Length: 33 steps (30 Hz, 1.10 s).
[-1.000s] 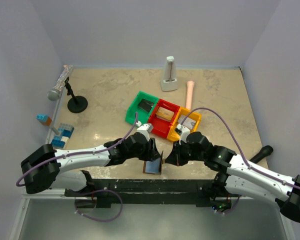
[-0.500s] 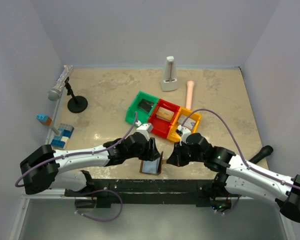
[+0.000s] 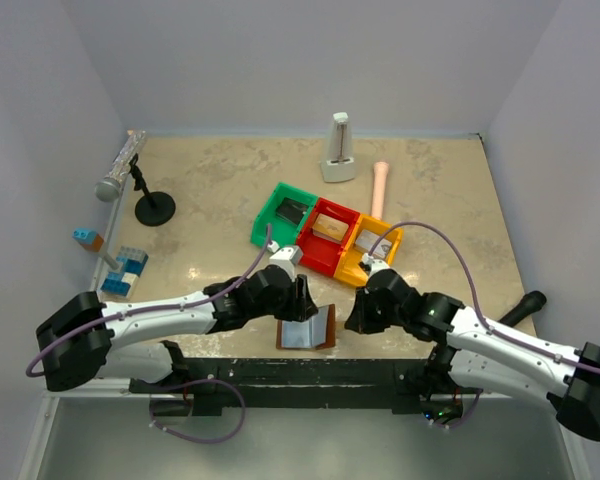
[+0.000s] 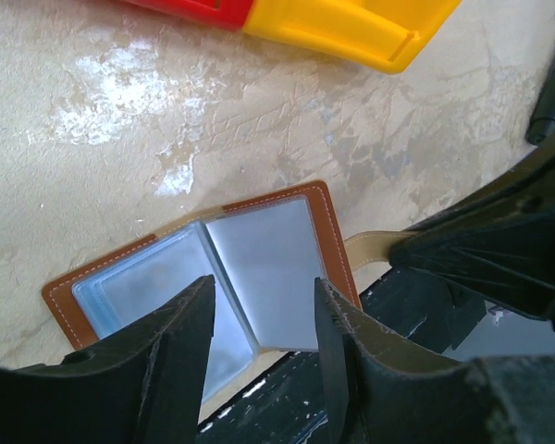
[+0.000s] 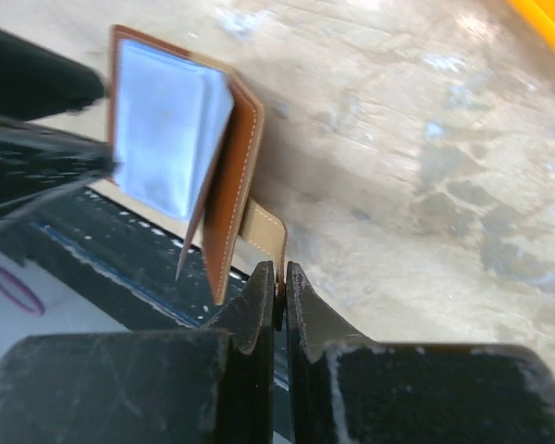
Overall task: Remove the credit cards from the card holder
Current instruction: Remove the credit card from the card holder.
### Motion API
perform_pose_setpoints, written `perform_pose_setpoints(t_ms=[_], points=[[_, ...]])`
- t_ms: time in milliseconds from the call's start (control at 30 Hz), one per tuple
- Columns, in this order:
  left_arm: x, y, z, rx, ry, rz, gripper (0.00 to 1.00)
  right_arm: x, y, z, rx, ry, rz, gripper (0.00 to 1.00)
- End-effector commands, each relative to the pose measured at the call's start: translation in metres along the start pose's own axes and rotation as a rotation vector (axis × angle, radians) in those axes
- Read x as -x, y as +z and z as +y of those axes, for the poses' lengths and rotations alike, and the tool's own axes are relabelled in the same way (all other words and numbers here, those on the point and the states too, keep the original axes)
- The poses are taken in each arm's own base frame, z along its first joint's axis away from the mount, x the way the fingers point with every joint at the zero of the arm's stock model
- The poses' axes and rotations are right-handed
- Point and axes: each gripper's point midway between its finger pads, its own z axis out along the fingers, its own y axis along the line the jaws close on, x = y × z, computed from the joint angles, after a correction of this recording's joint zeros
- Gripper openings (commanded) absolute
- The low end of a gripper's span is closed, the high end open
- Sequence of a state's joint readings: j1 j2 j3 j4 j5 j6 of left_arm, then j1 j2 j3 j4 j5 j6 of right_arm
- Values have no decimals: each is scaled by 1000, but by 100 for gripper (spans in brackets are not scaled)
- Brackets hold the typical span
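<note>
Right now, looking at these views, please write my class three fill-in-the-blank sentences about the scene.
The card holder lies ____, pale panels showing.
The right gripper is shut on its small side ____.
The middle bin, between the green bin and the yellow bin, is ____.
Missing words: open; tab; red.

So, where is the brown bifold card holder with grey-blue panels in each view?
Top external: brown bifold card holder at bottom centre.
Left wrist: lower centre, open.
Right wrist: upper left, half open.
Shared landmark: yellow plastic bin, just beyond the holder.
</note>
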State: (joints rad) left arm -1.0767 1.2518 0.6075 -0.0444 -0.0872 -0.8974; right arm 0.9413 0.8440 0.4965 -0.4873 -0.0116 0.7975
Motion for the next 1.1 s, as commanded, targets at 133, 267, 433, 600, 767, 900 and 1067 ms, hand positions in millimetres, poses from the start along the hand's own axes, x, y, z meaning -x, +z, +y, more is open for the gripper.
perform_pose_setpoints(t_ms=[133,267,433,600,767,900,1067], points=[[11,-16,2,-11,-14,-81,52,-2,4,-17,-118,79,13,0],[0,-13,18,33,-32,-62,52,-5,8,-20,-137,93,32,0],[-12,-6,27,59,-35,-26,52,-10,13,-20,-136,113,51,0],[-14,-3,25,44,-34,-15,52,-13,17,-24,-157,118,64,0],[-17,-1,25,46,-27,-1,52,-14,20,-26,-160,126,73,0],[-18,-1,31,73,-30,-7,52,-14,21,-26,-159,125,72,0],[-19,-2,36,93,-29,-5,52,-14,22,-25,-156,119,76,0]])
